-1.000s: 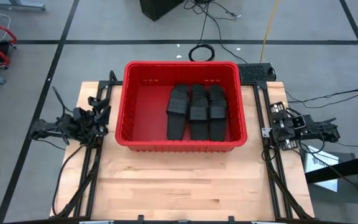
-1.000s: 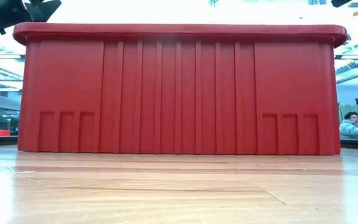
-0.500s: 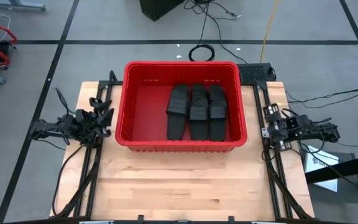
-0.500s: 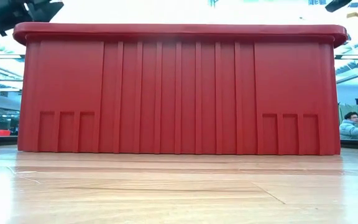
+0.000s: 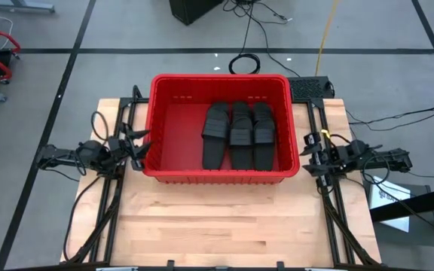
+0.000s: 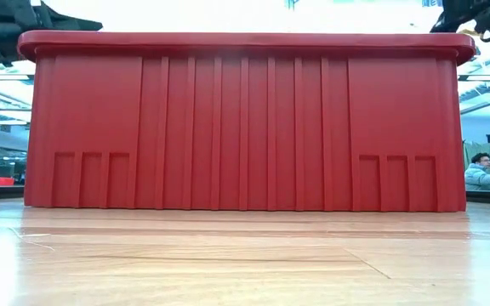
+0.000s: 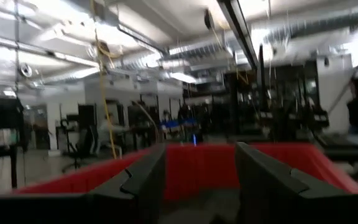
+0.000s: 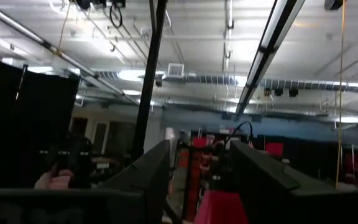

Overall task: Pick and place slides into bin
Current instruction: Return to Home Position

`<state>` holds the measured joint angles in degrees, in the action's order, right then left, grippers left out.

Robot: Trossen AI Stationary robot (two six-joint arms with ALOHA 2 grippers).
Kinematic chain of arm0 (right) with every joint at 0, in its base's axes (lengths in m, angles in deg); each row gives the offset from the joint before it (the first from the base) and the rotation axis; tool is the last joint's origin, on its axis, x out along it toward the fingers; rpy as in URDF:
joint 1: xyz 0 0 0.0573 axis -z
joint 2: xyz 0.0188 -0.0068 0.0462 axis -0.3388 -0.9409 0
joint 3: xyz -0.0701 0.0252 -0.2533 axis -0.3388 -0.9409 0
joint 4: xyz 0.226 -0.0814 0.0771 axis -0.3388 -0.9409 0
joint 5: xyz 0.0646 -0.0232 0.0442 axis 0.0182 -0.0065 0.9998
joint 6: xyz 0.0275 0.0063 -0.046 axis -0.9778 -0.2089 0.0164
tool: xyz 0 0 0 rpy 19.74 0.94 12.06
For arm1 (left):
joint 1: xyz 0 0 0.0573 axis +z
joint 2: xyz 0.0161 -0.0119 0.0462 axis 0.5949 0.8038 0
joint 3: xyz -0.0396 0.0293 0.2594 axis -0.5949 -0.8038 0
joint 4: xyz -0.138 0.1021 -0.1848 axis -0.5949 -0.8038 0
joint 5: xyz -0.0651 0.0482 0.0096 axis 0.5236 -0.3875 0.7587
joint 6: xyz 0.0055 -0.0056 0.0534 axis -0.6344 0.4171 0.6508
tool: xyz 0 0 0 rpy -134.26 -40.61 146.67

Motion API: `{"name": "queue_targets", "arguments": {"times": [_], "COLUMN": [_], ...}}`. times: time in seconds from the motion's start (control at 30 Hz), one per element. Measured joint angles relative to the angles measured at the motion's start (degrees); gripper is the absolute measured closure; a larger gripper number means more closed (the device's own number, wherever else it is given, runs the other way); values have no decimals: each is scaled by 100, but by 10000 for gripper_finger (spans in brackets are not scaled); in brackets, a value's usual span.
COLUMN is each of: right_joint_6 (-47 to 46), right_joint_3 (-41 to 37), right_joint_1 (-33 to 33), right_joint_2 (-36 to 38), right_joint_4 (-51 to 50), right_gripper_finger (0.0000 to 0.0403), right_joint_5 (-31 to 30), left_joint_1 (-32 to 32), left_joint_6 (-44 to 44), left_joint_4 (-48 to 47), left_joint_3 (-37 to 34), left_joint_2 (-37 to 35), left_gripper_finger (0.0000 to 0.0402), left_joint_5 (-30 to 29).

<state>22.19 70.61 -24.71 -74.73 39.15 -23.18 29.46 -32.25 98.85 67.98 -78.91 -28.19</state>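
L gripper point(image 5: 142, 147) fingers apart, R gripper point(image 5: 308, 155) same, both pointing inward

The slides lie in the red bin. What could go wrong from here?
1. The left gripper, open, sits close beside the left wall of the bin; a sideways swing could bump or shift it.
2. The right gripper, open too, is just as near the right wall.
3. The slides lie side by side, but a knock might tumble them.
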Motion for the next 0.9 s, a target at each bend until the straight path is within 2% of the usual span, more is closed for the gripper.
{"name": "queue_targets", "arguments": {"times": [0.13, 0.4, 0.73, 0.9], "right_joint_6": [45, -405, -107, -60], "right_joint_3": [0, 0, -7, -7], "right_joint_1": [0, 0, -2, -2], "right_joint_2": [-2, -1, -4, -4], "right_joint_4": [-618, -1632, -1585, -1573], "right_gripper_finger": [248, 248, 248, 248], "right_joint_5": [-71, -1325, -1318, -1318], "left_joint_1": [0, 1, 0, 0], "left_joint_6": [-224, -672, -655, -669], "left_joint_4": [-590, -980, -215, -173], "left_joint_3": [26, 34, -4, -4], "left_joint_2": [-4, -7, 6, 4], "left_gripper_finger": [206, 206, 206, 206], "left_joint_5": [-14, -61, -20, -20]}}
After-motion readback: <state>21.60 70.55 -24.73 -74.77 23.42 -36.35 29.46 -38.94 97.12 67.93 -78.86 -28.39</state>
